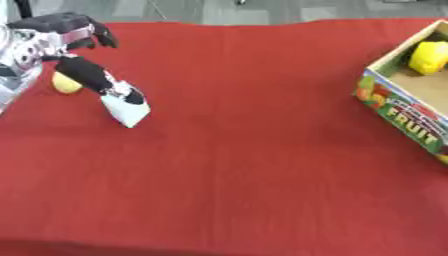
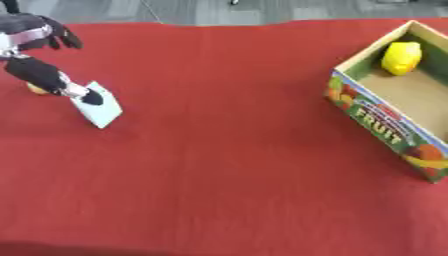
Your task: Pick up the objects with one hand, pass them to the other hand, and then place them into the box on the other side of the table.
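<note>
Here the left robot hand (image 1: 87,70), far across the desk (image 1: 245,150) from the box (image 2: 394,115), seemingly pinches a pale flat object (image 1: 125,109); handover comes next.

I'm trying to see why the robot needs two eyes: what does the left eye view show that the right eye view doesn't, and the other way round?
Only the left eye view shows more of the silver arm at the far left edge, and most of the small yellow object behind the left hand.

Only the right eye view shows more of the fruit box, including its near corner and open floor.

Both show the red tablecloth, the hand with a white card-like piece at its fingers, and a yellow item lying in the box.
</note>
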Robot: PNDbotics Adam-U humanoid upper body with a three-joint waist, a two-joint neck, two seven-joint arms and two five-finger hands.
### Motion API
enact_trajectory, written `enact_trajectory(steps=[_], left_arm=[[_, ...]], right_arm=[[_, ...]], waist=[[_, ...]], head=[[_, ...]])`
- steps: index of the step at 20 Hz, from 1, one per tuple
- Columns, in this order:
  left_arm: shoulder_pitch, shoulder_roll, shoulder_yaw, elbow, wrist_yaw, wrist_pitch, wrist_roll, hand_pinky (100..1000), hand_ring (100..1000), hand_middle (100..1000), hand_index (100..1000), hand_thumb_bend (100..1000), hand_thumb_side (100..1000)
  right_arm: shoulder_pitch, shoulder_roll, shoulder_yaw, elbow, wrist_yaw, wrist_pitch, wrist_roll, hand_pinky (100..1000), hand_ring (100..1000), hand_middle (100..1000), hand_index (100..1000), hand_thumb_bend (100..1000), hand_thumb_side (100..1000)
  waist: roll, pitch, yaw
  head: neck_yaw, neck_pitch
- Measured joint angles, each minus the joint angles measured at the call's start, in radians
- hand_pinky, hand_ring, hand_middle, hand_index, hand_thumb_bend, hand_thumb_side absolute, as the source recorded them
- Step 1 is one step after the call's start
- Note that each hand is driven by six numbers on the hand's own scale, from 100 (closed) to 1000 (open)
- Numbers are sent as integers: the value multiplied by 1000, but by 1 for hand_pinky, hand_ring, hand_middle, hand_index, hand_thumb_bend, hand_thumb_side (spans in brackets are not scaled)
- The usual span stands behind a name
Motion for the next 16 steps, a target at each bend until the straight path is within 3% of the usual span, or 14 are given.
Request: enact_trajectory(steps=[16], left_arm=[[-32,-34,-18,151,-20,-28,-28,846,824,790,832,919,611]], right_arm=[[-8,7,12,25,29,-5,17,928,1000,964,951,100,524]], waist=[[-1,-1,4]], head=[[11,0]])
